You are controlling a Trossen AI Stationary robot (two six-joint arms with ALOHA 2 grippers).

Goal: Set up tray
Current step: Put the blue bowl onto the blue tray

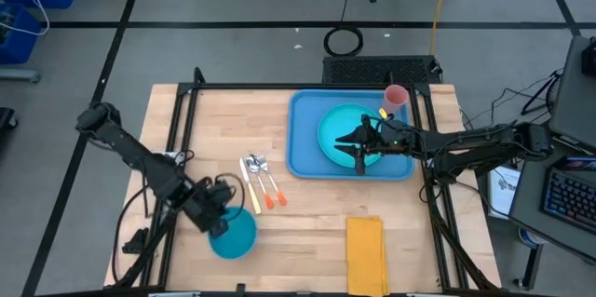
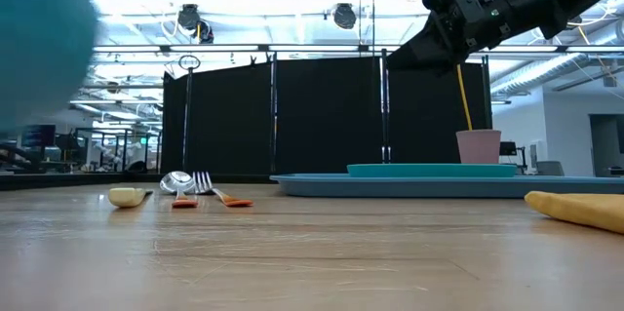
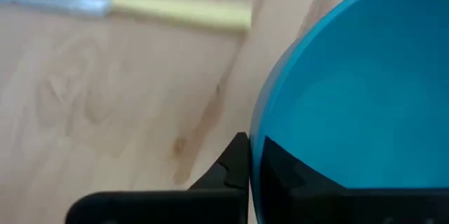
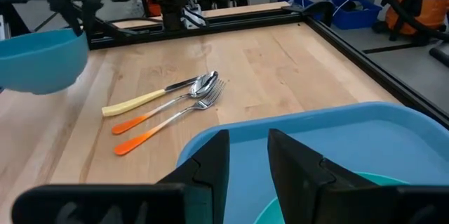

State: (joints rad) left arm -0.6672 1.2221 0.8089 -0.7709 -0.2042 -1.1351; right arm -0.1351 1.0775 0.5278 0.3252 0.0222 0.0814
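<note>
The wooden tabletop (image 1: 317, 222) is seen carrying the blue tray (image 1: 304, 153) at its far right, with a turquoise plate (image 1: 340, 129) laid on it. A yellow napkin (image 1: 366, 252) is placed near the front edge. A blue bowl (image 1: 233, 235) is clamped at its rim by the left gripper (image 1: 220, 213), lifted off the surface. The right gripper (image 1: 360, 143) is held above the plate, fingers parted and empty. Three utensils (image 1: 260, 182) are laid between bowl and tray.
</note>
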